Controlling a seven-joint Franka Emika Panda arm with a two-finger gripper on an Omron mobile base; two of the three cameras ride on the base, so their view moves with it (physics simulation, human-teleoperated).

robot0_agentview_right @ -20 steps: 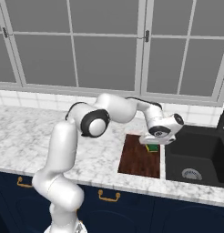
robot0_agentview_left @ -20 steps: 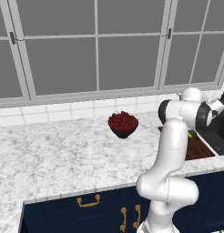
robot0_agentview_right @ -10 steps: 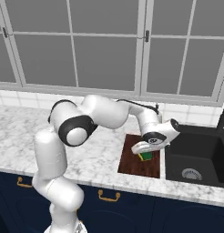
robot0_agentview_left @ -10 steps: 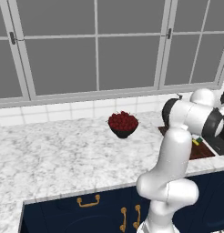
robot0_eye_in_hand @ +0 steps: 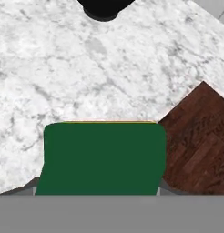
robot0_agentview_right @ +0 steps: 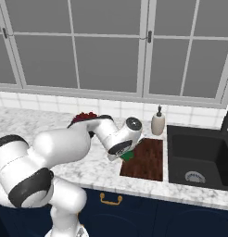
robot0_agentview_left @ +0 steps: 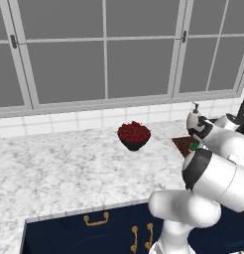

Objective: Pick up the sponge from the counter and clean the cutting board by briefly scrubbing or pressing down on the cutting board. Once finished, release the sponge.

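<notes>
Marble counter under grey windows | sponge pinched in gripper, carried over counter just beside corner of cutting board | likely light, soft, squashy, green face grippy; best held across short sides, mid-thickness | bowl of red fruit well apart

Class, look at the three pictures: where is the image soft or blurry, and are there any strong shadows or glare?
Hand view: the sponge looms close, edges soft, flat green with no texture. Right base view: even light, only a faint shadow on the counter by the cutting board. Left base view: no glare on the window panes.
</notes>
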